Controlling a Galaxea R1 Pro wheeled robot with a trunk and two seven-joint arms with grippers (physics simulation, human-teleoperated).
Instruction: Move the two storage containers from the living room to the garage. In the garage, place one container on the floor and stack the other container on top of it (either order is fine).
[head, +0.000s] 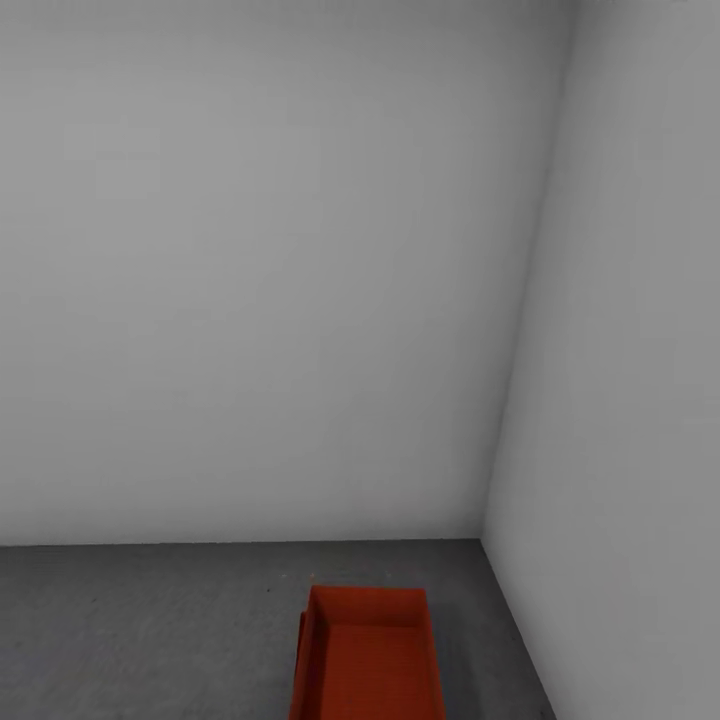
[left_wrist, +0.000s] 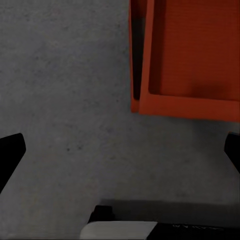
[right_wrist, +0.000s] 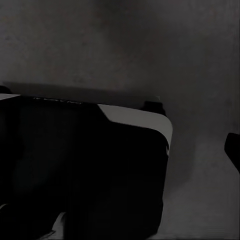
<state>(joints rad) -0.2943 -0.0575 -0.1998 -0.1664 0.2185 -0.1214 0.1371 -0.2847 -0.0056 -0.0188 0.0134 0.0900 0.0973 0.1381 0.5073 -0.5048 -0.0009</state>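
Two orange-red storage containers stand on the dark grey garage floor (head: 150, 630) near the corner. The upper container (head: 372, 662) sits on the lower one, whose left wall (head: 300, 665) pokes out beside it. In the left wrist view the upper container (left_wrist: 195, 50) lies slightly offset over the lower container (left_wrist: 135, 65). My left gripper (left_wrist: 120, 152) is open above bare floor (left_wrist: 65, 100), short of the stack, with nothing between its fingers. My right gripper (right_wrist: 120, 150) looks open, one fingertip (right_wrist: 233, 150) showing, over dark floor.
Plain pale grey walls meet in a corner (head: 500, 420) just right of the stack. Open concrete stretches left of the containers. My own dark base with a white edge (right_wrist: 135, 120) lies under the right wrist; its edge (left_wrist: 120, 230) also appears in the left wrist view.
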